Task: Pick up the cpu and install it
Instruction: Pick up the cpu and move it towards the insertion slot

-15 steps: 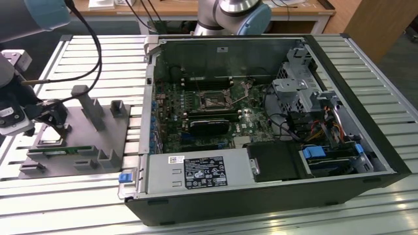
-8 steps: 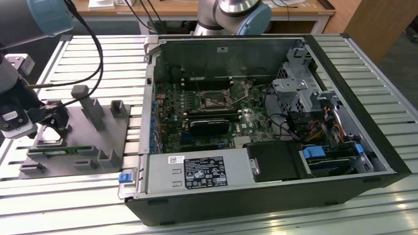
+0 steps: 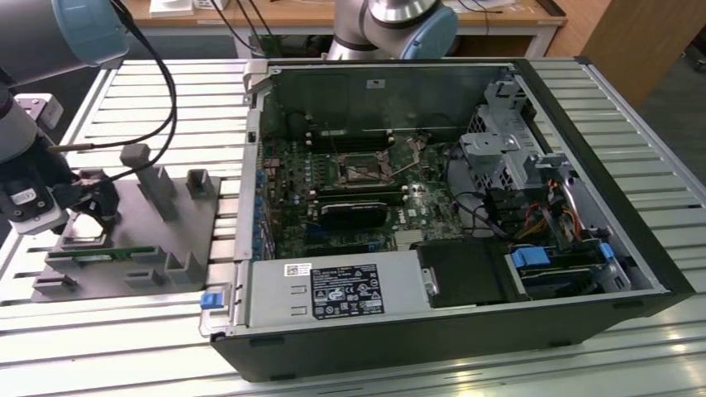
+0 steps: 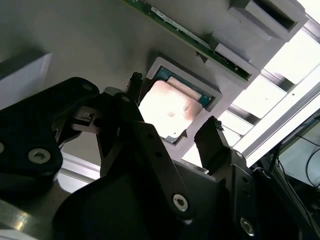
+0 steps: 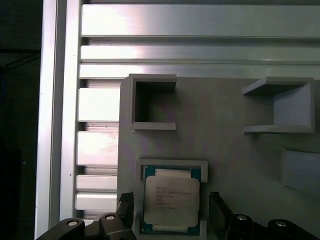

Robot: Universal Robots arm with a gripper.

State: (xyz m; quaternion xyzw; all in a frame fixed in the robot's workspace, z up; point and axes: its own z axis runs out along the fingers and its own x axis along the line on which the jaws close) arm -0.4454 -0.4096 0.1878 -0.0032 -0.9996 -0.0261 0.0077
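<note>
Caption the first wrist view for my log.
Open tool flanks the cpu seated in the grey fixture.

Exterior cam sits high, off the arm, looking down at a slant from well back: open pc case (image 3: 441, 207) mid-frame, grey fixture plate (image 3: 155, 231) far over at the exterior view's left. First wrist cam faces straight down onto that plate, close in, w/ the cpu (image 5: 171, 200) between the tips of the gripper (image 5: 170, 202). Second wrist cam is nearer still & tilted, peering past the gripper's links. Both wrist views share the cpu & its pocket (image 5: 172, 164); all three share the plate
</note>
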